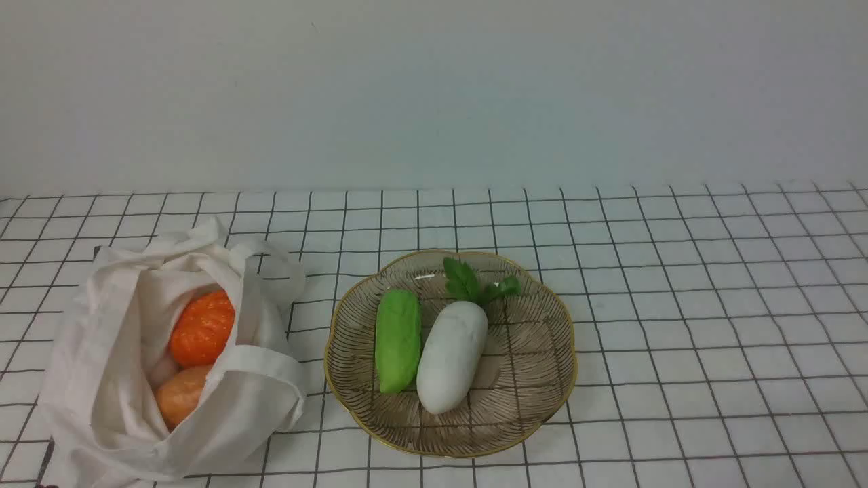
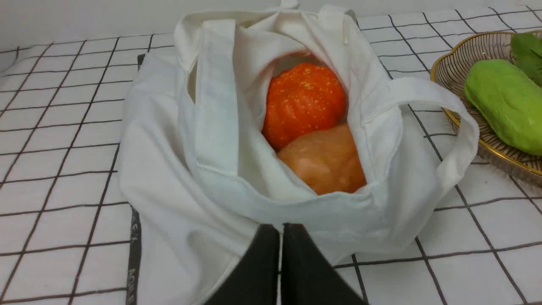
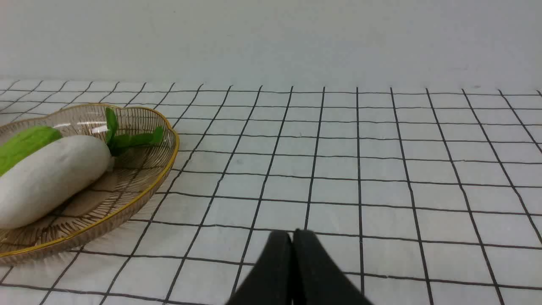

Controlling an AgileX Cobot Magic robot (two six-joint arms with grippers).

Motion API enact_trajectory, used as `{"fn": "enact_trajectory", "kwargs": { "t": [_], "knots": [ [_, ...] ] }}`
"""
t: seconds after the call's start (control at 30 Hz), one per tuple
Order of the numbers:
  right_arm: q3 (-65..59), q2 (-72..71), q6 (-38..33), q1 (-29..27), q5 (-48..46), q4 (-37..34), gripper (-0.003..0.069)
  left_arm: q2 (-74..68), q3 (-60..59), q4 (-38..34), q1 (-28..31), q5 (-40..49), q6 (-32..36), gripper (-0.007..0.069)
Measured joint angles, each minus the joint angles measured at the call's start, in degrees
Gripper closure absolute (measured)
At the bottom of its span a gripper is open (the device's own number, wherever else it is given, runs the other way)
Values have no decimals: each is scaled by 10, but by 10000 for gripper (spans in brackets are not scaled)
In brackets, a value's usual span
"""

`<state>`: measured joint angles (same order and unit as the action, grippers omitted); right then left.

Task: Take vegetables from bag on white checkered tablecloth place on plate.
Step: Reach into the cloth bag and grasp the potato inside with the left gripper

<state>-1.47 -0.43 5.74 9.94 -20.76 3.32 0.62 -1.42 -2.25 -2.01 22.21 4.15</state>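
- Both the orange ribbed pumpkin (image 1: 202,328) and the tan potato (image 1: 180,394) are lying in the open mouth of the off-white cloth bag (image 1: 102,379), touching each other, with the pumpkin farther from the robot.
- The green cucumber (image 1: 397,340) and the white radish (image 1: 451,356) are resting side by side on the gold-rimmed glass plate (image 1: 542,379), the radish's green leaves pointing away from the robot.
- The bag is sitting at the robot's left on the white checkered tablecloth (image 1: 712,325), just beside the plate, one loop handle drooping toward it.
- The left end effector (image 2: 280,231) is hanging just before the bag's near side, its fingers pressed together and gripping nothing.
- The right end effector (image 3: 291,235) is hanging over bare tablecloth to the right of the plate, likewise pressed together and empty.
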Motion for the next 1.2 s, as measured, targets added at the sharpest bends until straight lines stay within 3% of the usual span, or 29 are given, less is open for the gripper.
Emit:
{"fn": "enact_trajectory", "kwargs": {
  "t": [0.9,1.2],
  "knots": [
    [0,0,0,0,0,0,673,0,-1,-5,0,-6,0,632],
    [0,0,0,0,0,0,673,0,-2,-177,0,-144,-50,632]
  ]
}}
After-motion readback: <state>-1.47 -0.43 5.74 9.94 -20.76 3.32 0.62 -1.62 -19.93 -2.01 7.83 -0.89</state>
